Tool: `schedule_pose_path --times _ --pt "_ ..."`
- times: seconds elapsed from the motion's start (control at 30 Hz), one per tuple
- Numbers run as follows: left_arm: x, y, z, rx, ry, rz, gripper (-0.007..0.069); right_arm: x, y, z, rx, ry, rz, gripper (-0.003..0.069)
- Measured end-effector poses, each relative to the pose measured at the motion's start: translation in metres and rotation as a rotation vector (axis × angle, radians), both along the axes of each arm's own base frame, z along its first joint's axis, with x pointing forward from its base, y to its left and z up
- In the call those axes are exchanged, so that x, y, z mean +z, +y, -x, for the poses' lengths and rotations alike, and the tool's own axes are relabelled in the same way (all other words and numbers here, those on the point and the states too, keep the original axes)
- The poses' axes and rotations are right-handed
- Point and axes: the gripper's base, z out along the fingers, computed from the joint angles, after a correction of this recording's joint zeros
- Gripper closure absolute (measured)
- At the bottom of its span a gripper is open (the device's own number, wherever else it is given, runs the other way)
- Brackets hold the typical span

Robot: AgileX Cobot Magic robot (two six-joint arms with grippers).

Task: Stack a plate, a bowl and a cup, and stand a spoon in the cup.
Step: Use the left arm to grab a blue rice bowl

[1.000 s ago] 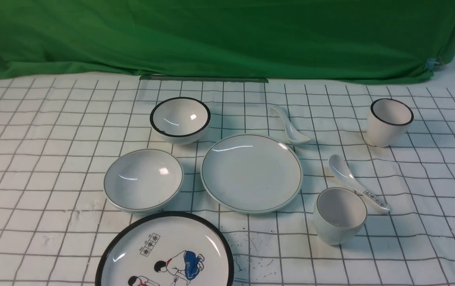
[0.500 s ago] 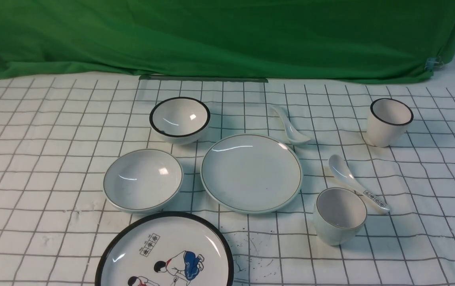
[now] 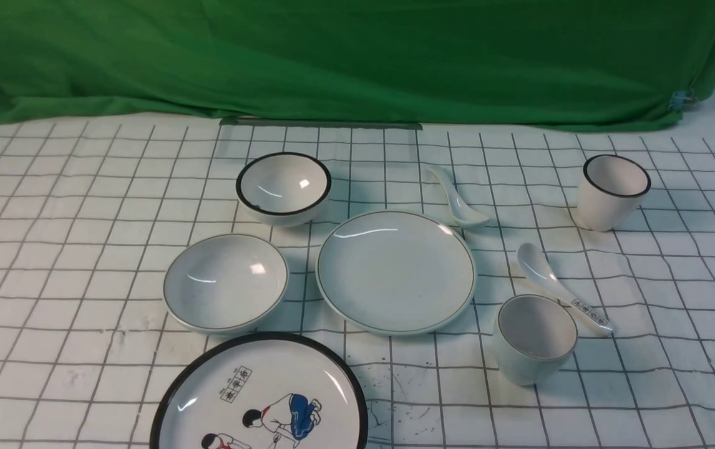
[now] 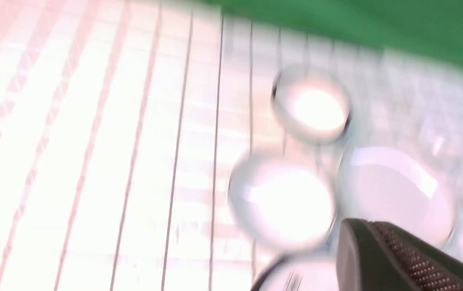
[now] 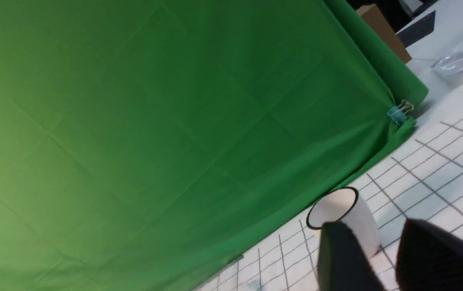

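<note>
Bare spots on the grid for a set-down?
Left of the shallow bowl; also between the cartoon plate and plain cup, below the plain plate. Crowded: plain cup against the lettered spoon.

Cartoon figures on black-rimmed plate (image 3: 260,399)

Small dark characters are running in a boxed strip along the handle of one white spoon (image 3: 541,271), toward four o'clock. Another boxed strip is showing on the black-rimmed plate (image 3: 295,405), toward its eleven o'clock; both are staying too small to read.
</note>
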Motion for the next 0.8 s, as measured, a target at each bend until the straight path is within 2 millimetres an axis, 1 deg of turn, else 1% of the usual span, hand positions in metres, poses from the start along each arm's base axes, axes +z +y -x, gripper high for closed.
schedule_pose_path --times 0.03,0.07,0.1,0.13,0.17,0.23,0.27,0.3,0.33,0.37,0.4,0.43,0.47,0.5,0.53,0.57,0.6,0.63,0.67,0.7,0.73,0.8 --pt "-0.012 0.0 -0.012 -0.013 0.061 0.001 0.0604 0.0 0.001 0.0 0.013 0.021 0.002 0.0432" --pt "-0.023 0.0 -0.022 -0.026 0.111 -0.002 0.0604 0.004 0.004 0.001 0.041 0.064 0.014 0.0461" --pt "-0.038 0.0 -0.036 -0.041 0.182 -0.006 0.0604 0.012 0.007 0.003 0.088 0.131 0.058 0.0512" --pt "-0.047 -0.001 -0.045 -0.05 0.22 -0.013 0.0606 0.017 0.009 0.004 0.112 0.159 0.102 0.055" --pt "-0.056 -0.003 -0.053 -0.063 0.248 -0.027 0.061 0.024 0.012 0.006 0.143 0.2 0.139 0.0575" --pt "-0.078 -0.011 -0.072 -0.101 0.304 -0.066 0.0624 0.045 0.018 0.007 0.244 0.316 0.265 0.0618" --pt "-0.086 -0.017 -0.079 -0.124 0.313 -0.078 0.0626 0.054 0.021 0.005 0.292 0.372 0.306 0.0624" --pt "-0.087 -0.019 -0.08 -0.129 0.314 -0.08 0.0627 0.058 0.022 0.004 0.307 0.398 0.315 0.0625" --pt "-0.098 -0.03 -0.09 -0.164 0.319 -0.091 0.0628 0.071 0.026 -0.002 0.383 0.492 0.379 0.0628" --pt "-0.1 -0.032 -0.091 -0.168 0.319 -0.092 0.0628 0.071 0.026 -0.002 0.387 0.491 0.386 0.0628" --pt "-0.109 -0.041 -0.098 -0.192 0.32 -0.106 0.0629 0.08 0.03 -0.01 0.453 0.583 0.436 0.0628" --pt "-0.114 -0.046 -0.102 -0.206 0.316 -0.115 0.0629 0.086 0.032 -0.013 0.49 0.626 0.462 0.0627" --pt "-0.117 -0.047 -0.105 -0.209 0.31 -0.122 0.0629 0.088 0.033 -0.016 0.514 0.654 0.481 0.0626" --pt "-0.125 -0.051 -0.114 -0.214 0.279 -0.144 0.0626 0.092 0.036 -0.024 0.555 0.714 0.509 0.0623" --pt "-0.129 -0.052 -0.118 -0.216 0.265 -0.159 0.0621 0.094 0.037 -0.028 0.575 0.741 0.521 0.0622" --pt "-0.135 -0.052 -0.124 -0.215 0.248 -0.177 0.0606 0.096 0.038 -0.035 0.593 0.775 0.529 0.062" --pt "-0.142 -0.051 -0.13 -0.218 0.238 -0.202 0.0574 0.095 0.039 -0.04 0.604 0.802 0.532 0.0616" --pt "-0.145 -0.051 -0.133 -0.218 0.229 -0.21 0.0557 0.095 0.04 -0.043 0.61 0.817 0.531 0.0614" --pt "-0.151 -0.051 -0.137 -0.221 0.228 -0.223 0.0515 0.094 0.04 -0.047 0.615 0.836 0.529 0.061" --pt "-0.152 -0.051 -0.138 -0.221 0.225 -0.226 0.0507 0.094 0.04 -0.048 0.616 0.839 0.529 0.0609" --pt "-0.157 -0.051 -0.141 -0.221 0.227 -0.231 0.0465 0.092 0.041 -0.05 0.62 0.852 0.527 0.0606" --pt "-0.173 -0.052 -0.147 -0.224 0.253 -0.237 0.0335 0.091 0.041 -0.052 0.622 0.863 0.526 0.0601"
